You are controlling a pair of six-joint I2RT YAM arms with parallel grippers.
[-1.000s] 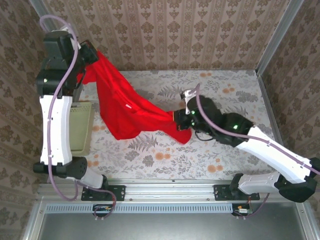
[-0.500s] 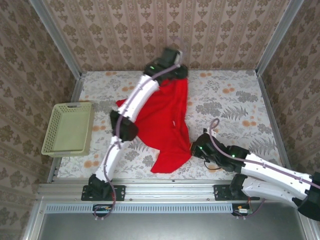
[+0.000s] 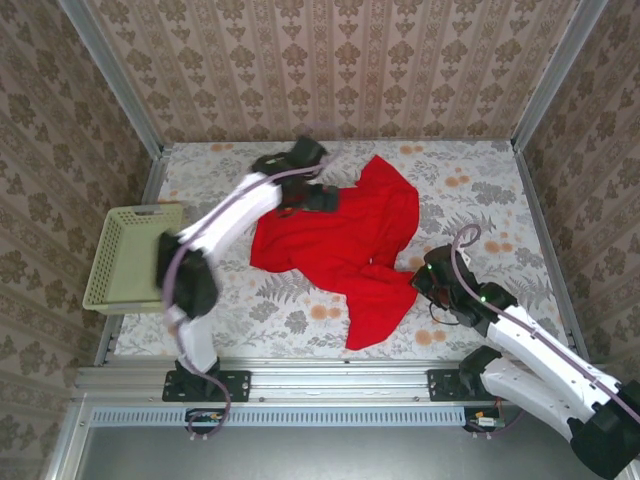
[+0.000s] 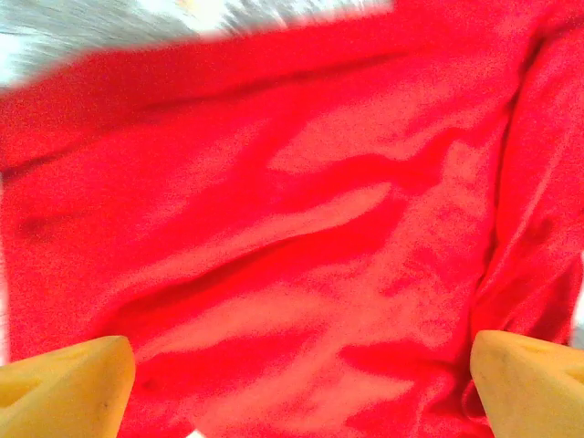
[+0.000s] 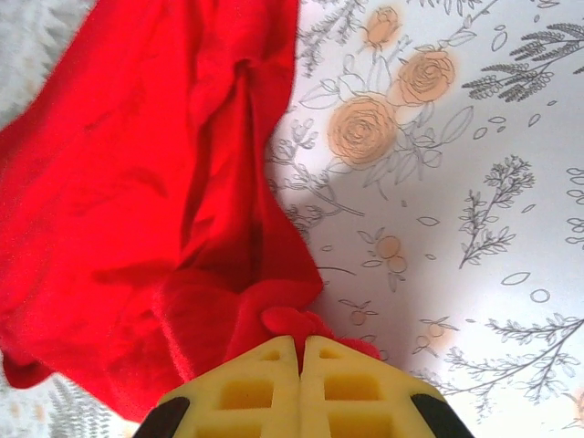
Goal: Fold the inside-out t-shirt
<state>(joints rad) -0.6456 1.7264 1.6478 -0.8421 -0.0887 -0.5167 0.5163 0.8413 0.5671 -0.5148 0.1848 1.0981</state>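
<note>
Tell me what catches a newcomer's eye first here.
A bright red t-shirt lies crumpled across the middle of the floral table. The right gripper is shut on a bunched edge at its near right side, while the left gripper hangs open above its far side. A pale green basket sits at the left edge.

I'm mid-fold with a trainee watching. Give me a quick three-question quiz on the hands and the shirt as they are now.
1. True or false: the left hand is shut on the shirt.
2. Which hand pinches a bunch of shirt? A) left hand B) right hand
3. Fill in: the basket stands to the shirt's ___.
Key: 1 false, its jaws stand wide open over the shirt; 2 B; 3 left.
</note>
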